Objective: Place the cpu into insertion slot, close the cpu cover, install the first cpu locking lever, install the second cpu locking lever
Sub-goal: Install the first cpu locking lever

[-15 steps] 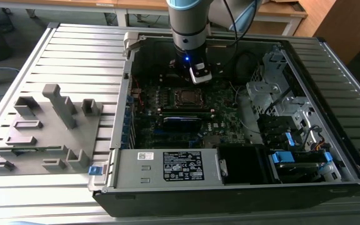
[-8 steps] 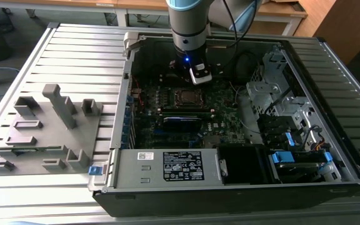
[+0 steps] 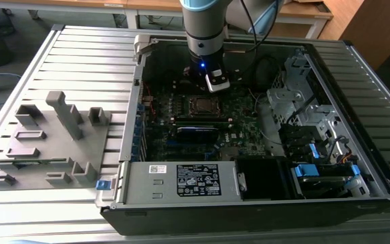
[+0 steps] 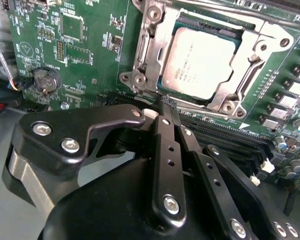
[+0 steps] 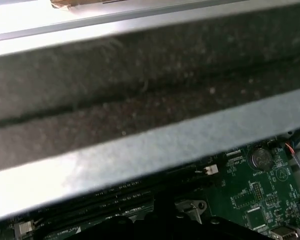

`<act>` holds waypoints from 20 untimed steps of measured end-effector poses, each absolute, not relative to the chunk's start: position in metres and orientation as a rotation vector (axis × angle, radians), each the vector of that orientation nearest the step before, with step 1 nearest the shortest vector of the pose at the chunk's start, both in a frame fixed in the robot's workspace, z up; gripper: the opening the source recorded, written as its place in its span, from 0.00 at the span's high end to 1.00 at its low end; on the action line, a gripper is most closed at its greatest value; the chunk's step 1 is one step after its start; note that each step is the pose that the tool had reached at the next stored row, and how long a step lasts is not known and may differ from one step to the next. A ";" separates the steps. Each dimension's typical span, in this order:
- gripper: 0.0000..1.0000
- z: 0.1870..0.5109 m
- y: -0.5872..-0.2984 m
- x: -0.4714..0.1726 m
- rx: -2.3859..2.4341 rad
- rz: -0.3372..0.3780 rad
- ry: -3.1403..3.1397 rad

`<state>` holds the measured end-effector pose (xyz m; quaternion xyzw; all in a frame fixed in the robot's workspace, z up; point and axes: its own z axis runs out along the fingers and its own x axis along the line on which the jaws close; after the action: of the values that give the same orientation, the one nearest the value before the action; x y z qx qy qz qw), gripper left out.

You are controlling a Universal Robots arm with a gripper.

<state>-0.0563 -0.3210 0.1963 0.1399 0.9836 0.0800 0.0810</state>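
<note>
The cpu (image 4: 200,60), a grey-brown square chip, lies flat in the insertion slot (image 3: 202,104) on the dark green motherboard (image 4: 85,55). The silver cpu cover (image 4: 146,47) lies down over it, with the chip showing through its window. My gripper (image 4: 166,103) is shut, its black fingers pressed together just off the socket's near edge, and it looks to hold nothing. A thin metal lever rod (image 4: 210,112) runs along that edge beside the fingertips. In the exterior view the gripper (image 3: 208,87) hangs inside the open computer case, just behind the socket.
The case walls (image 3: 140,76) surround the board. Black memory sticks (image 4: 240,137) lie close to the fingers, and a coin battery (image 4: 45,80) sits on the board. A grey parts fixture (image 3: 46,142) stands on the slatted table at the exterior view's left. A grey case beam (image 5: 140,150) crosses the first wrist view.
</note>
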 end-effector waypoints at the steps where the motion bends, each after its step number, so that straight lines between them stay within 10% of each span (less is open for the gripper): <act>1: 0.90 0.196 -0.321 -0.056 0.418 0.234 2.940; 20: 0.90 0.194 -0.321 -0.056 0.412 0.174 2.939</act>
<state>-0.0563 -0.3213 0.1941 0.1379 0.9851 0.0583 0.0841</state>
